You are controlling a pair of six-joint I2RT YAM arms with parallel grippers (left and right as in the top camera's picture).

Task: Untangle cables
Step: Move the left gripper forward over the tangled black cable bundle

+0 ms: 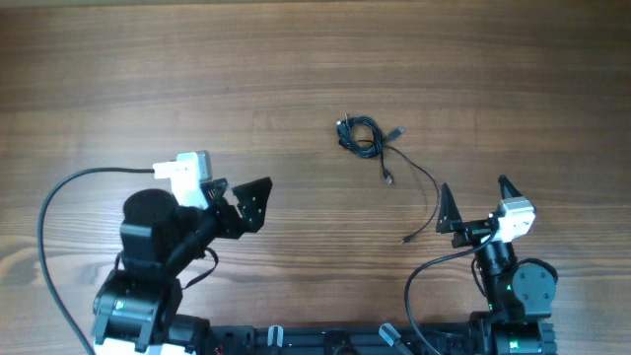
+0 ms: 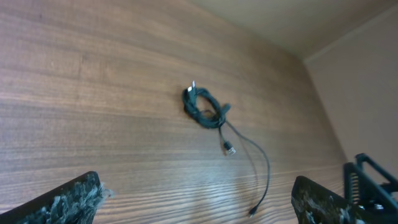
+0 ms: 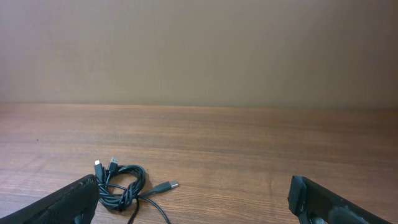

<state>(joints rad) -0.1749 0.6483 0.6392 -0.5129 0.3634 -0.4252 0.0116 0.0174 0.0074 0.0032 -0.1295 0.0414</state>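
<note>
Bare wooden table (image 1: pixel 148 79), and the untangling looks unstarted: the cables (image 1: pixel 361 136) sit in a knotted bunch right of centre, one strand trailing toward the right pincer (image 1: pixel 473 187), which, like the left pincer (image 1: pixel 254 204), gapes wide, holding nothing.

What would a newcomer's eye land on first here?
A small black knot of cables lies on the bare wooden table, right of centre, with one loose strand trailing toward the right gripper. That gripper and the left gripper both stand open and empty over the middle of the table, front to back, neither touching the cables.
</note>
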